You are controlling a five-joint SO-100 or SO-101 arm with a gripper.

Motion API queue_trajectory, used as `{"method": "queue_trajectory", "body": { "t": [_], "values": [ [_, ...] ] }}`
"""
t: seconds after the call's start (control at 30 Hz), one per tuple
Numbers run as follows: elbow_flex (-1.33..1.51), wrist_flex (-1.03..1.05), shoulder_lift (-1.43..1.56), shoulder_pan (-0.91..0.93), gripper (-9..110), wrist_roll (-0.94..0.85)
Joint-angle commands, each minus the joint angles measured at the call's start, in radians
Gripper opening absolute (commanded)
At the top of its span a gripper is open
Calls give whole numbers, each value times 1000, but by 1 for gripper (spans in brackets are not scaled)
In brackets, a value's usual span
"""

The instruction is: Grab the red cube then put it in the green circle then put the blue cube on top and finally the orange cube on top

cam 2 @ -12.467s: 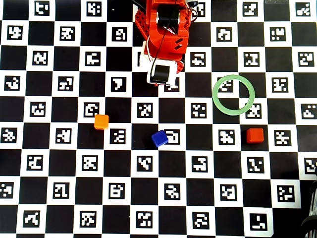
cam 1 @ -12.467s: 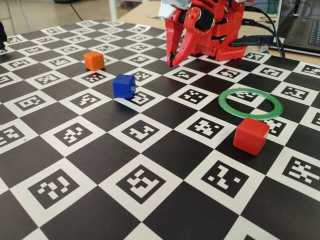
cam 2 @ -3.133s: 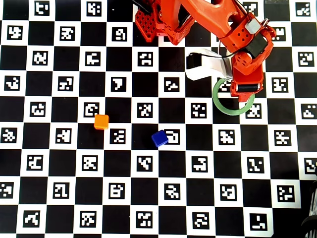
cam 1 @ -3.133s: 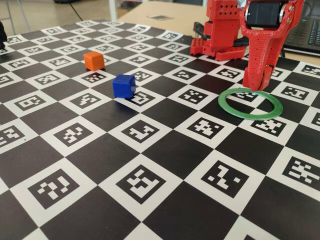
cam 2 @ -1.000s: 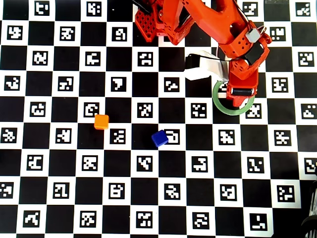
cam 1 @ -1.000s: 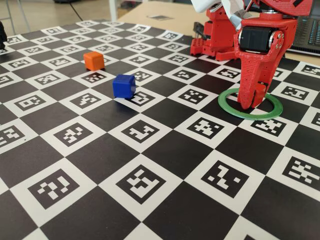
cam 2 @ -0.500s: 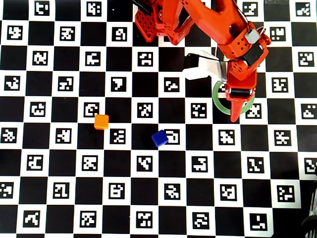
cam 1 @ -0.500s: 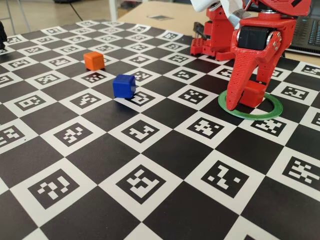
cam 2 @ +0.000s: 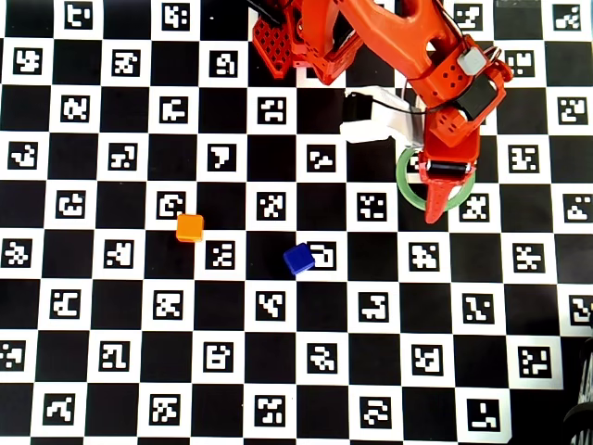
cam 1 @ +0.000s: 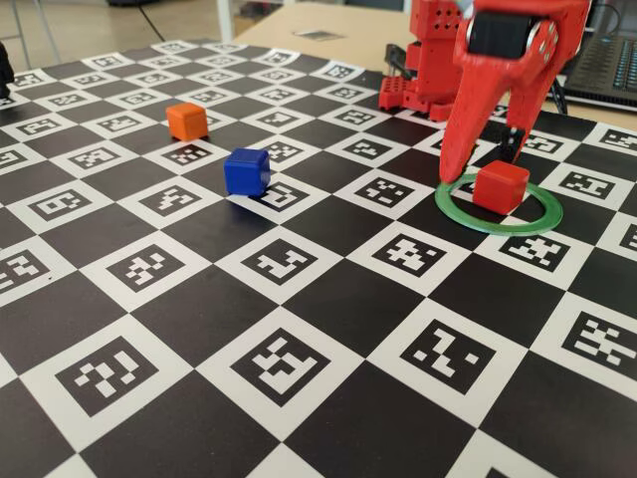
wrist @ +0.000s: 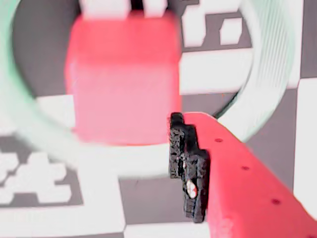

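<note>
The red cube rests on the board inside the green circle. My gripper hangs just above and behind it, open, with one finger on each side and nothing held. In the wrist view the red cube lies within the blurred green circle, and one of the fingers stands clear to its right. From overhead my gripper hides the red cube; part of the green circle shows. The blue cube and the orange cube sit apart on the left.
The checkerboard mat with printed markers covers the table. The arm's red base stands at the far edge. A laptop lies behind the mat at the top right of the fixed view.
The jaws opened and let go of the red cube inside the green circle. Since then the gripper has risen a little above it. The blue and orange cubes have not moved.
</note>
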Motion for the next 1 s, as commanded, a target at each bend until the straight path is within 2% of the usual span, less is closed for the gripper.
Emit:
{"method": "queue_trajectory", "body": {
  "t": [0.0,0.4,0.63,0.97],
  "values": [
    [-156,117,81,29,48,-23],
    [-476,486,127,227,48,-282],
    [-604,588,155,437,43,-460],
    [-603,594,83,785,41,-680]
  ]
}}
